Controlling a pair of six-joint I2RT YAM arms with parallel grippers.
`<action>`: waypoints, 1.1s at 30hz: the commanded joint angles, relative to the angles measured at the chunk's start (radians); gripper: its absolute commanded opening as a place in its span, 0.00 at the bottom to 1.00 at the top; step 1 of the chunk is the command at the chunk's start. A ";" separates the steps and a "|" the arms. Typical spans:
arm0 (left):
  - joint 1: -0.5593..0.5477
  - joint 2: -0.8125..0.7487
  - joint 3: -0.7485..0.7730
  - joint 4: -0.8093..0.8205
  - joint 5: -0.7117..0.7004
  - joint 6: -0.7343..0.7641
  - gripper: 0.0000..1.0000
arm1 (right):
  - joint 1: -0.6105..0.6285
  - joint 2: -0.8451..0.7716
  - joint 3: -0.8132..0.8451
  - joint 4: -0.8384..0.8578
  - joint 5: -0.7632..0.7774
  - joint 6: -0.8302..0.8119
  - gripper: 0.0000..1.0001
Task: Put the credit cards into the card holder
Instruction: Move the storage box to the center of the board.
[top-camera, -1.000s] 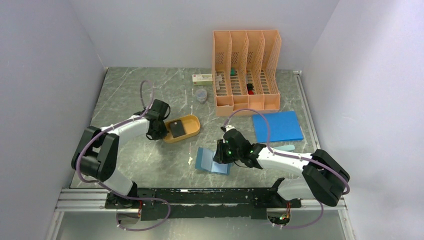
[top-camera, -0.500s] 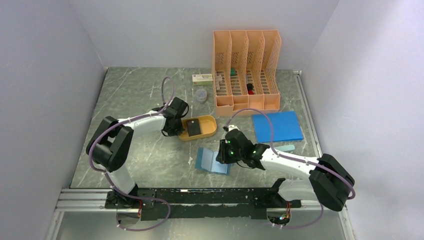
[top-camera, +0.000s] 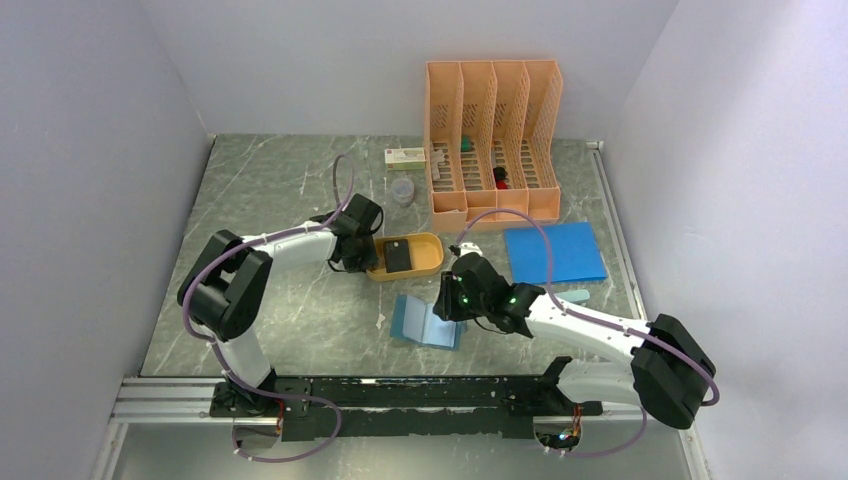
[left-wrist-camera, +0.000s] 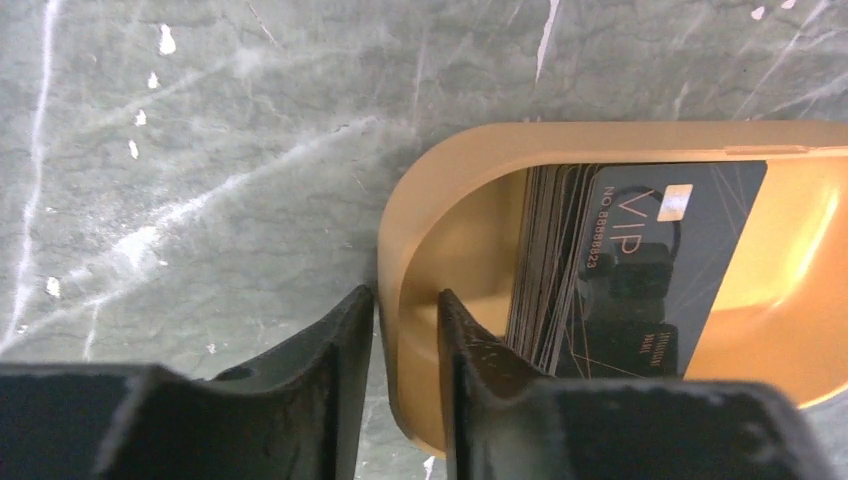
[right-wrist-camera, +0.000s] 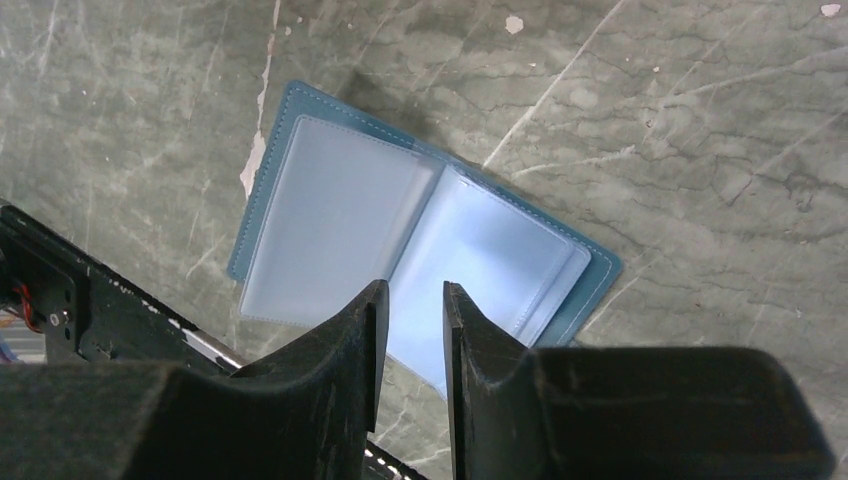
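Observation:
The dark credit cards (top-camera: 400, 256) lie stacked in an orange oval tray (top-camera: 430, 263); the left wrist view shows the top card (left-wrist-camera: 640, 260) marked VIP. My left gripper (top-camera: 358, 262) is opening around the tray's left rim (left-wrist-camera: 470, 145), one finger inside and one outside (left-wrist-camera: 405, 305). The teal card holder (top-camera: 415, 325) lies open just below the tray, with its clear pockets up (right-wrist-camera: 320, 220). My right gripper (top-camera: 445, 303) is right over it, part open and empty.
An orange file organizer (top-camera: 492, 140) stands at the back. A flat bright-blue sheet (top-camera: 555, 252) lies right of the tray. A small clear cup (top-camera: 402, 190) and a white box (top-camera: 405, 156) sit behind the tray. A pale teal strip (top-camera: 572, 296) lies near my right arm.
My left gripper has dragged the orange tray and its cards to the right, closer to the card holder. My right gripper has hardly moved over the open holder.

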 joint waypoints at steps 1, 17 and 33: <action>-0.008 -0.031 0.029 -0.011 0.042 0.010 0.40 | 0.007 -0.014 0.021 -0.024 0.018 -0.003 0.31; -0.276 -0.515 -0.179 0.290 0.267 0.088 0.37 | 0.005 -0.119 -0.008 0.035 0.107 0.033 0.34; -0.400 -0.344 -0.449 0.525 0.149 -0.048 0.06 | -0.063 -0.018 0.128 0.067 0.088 0.060 0.52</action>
